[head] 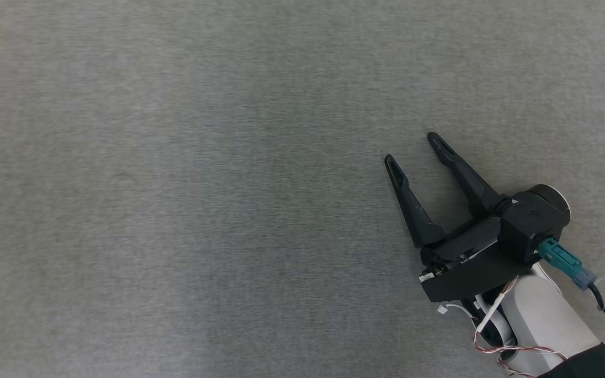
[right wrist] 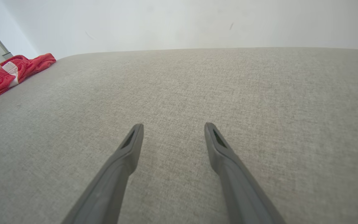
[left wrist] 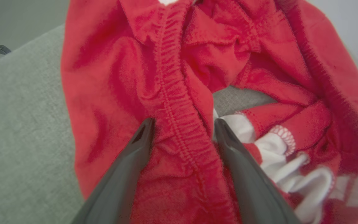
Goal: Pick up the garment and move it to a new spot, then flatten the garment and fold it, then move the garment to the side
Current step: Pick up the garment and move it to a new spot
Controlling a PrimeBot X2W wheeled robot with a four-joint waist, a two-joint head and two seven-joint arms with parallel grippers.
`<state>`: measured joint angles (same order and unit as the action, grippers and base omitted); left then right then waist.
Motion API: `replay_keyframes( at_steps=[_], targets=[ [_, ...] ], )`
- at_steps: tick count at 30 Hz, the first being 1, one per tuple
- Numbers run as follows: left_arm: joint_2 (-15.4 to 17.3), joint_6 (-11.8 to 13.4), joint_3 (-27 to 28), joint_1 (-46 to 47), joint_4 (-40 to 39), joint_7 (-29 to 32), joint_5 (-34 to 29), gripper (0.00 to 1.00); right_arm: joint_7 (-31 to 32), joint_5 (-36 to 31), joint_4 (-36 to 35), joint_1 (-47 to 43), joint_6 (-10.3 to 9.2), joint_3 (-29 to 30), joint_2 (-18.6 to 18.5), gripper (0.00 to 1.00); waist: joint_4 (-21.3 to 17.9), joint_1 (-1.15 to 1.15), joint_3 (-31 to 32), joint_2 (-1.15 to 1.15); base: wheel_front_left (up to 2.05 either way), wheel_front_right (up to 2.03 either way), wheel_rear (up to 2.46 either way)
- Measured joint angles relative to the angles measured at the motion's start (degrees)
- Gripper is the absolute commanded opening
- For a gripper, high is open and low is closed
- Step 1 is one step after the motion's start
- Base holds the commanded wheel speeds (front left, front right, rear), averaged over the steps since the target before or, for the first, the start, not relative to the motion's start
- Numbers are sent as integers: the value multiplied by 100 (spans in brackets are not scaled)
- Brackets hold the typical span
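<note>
- Over on the left, the left gripper (left wrist: 183,123) has its fingers (left wrist: 126,174) spread wide, released, with nothing clamped between them.
- The garment (left wrist: 110,77) lies right under that gripper: a red crumpled heap on the grey woven surface (left wrist: 20,109).
- Its gathered elastic waistband (left wrist: 172,93) runs down as a ridge straight between the two fingers, one finger on either side of it.
- The fingertips sit at the cloth, but I cannot tell whether they press into it.
- Right of the waistband the fabric bunches and folds over, and a gap in the heap shows the grey surface through it.
- Further right on the garment there is white trim (left wrist: 272,149) with red stitching and a looped white drawstring (left wrist: 315,180), just beside the right-hand finger.
- Up in the far left corner of the left wrist view, a small dark thing (left wrist: 1,49) lies beyond the surface's edge, too small to identify.
- Swinging across to the right, the right gripper (head: 410,148) hangs over bare grey surface at the lower right of the head view, fingers angled up and to the left.
- Those fingers are parted too, let go, gripping nothing.
- Behind them are the black wrist housing, a teal connector (head: 562,260) and the pale forearm (head: 544,320) with loose wires.
- From the right wrist view, the garment sits well apart at the far left, by the surface's edge, with a pale wall (right wrist: 179,21) behind.
</note>
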<state>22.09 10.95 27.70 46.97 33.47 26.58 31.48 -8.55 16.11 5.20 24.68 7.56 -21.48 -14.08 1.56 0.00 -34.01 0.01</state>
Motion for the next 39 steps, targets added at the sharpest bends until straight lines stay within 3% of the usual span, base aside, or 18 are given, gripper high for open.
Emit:
replay_keyframes(
  at_steps=[5, 6, 7, 8, 14, 20, 27, 32, 39],
  targets=[
    [196, 226, 10, -158, 9, 271, -92, 100, -33, -7, 2, 13, 0, 5, 34, 100, -276, -3, -164, -3, 0, 0, 0],
    [236, 255, -8, -179, -4, 332, -118, 82, -40, -8, 10, 19, 0, 1, 41, 100, -318, -2, -178, -2, 0, 0, 0],
    [264, 265, -4, -188, -24, 363, -118, 47, -40, -8, 16, 26, 0, -2, 55, 100, -352, -3, -185, -3, 0, 0, 0],
    [282, 261, 5, -211, -35, 382, -112, 0, -38, -8, 34, 29, 0, 2, 59, 100, -376, -3, -185, -3, 0, 0, 0],
    [297, 29, 35, -294, -41, 422, 23, 0, -89, 7, 200, 27, 0, 2, 62, 100, -371, 0, -27, -1, 0, 0, 0],
    [420, -595, -274, -353, -163, 310, 12, 0, -259, 159, 613, -27, 0, -153, 141, 100, -304, 1, 441, 1, 0, 0, 0],
    [713, -1045, -776, -141, -592, 279, -245, 0, -466, 389, 1131, -202, 0, -296, 336, 100, -310, 0, 1161, 0, 0, 0, 0],
    [620, -1160, -1193, 20, -1062, 632, -309, 0, -561, 561, 1408, -397, 0, -439, 402, 100, -391, -1, 1759, 0, 0, 0, 0],
    [160, -1140, -1712, 83, -1848, 1093, -307, 0, -610, 659, 1546, -525, 0, -541, 455, 100, -634, -1, 2399, -1, 0, 0, 0]
  ],
)
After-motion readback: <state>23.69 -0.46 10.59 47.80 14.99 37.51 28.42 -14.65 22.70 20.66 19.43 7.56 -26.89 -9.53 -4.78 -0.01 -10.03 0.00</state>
